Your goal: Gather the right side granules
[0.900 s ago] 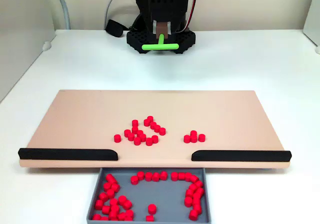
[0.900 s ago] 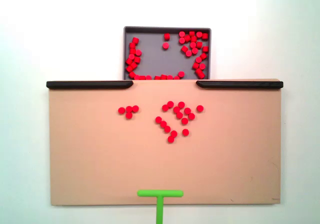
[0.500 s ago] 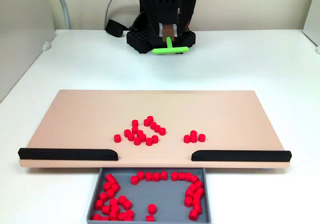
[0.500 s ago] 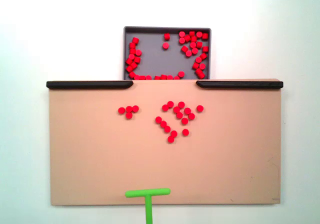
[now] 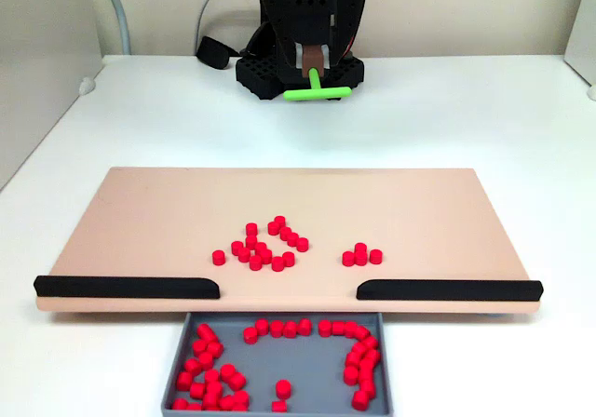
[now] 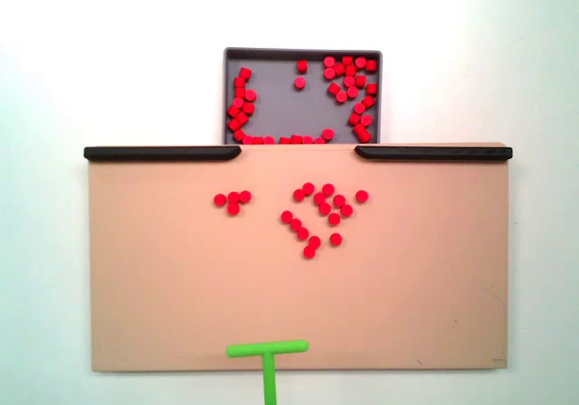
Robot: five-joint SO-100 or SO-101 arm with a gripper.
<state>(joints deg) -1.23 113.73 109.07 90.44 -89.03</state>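
Observation:
The right side granules, the larger cluster of tiny red pellets, lie on the tan board left of centre in a fixed view (image 5: 265, 245) and right of centre in the top-down fixed view (image 6: 318, 215). A smaller group of red pellets (image 5: 361, 255) (image 6: 232, 202) lies apart from them. My gripper (image 5: 315, 63) hangs beyond the board's far edge, shut on the stem of a green T-shaped tool (image 5: 317, 91). From above, the tool's bar (image 6: 267, 348) sits over the board's near edge, well short of the granules.
The tan board (image 5: 419, 203) (image 6: 434, 287) carries two black rails (image 5: 126, 288) (image 5: 447, 290) with a gap between them. Below that gap stands a grey tray (image 5: 175, 366) (image 6: 271, 98) holding many red pellets. The arm's black base (image 5: 265, 73) and a cable sit behind the board.
Since 0.9 s ago the tool has shifted sideways, right in the front view and left in the top-down view. It has held still for the last half second; the pellets are unchanged.

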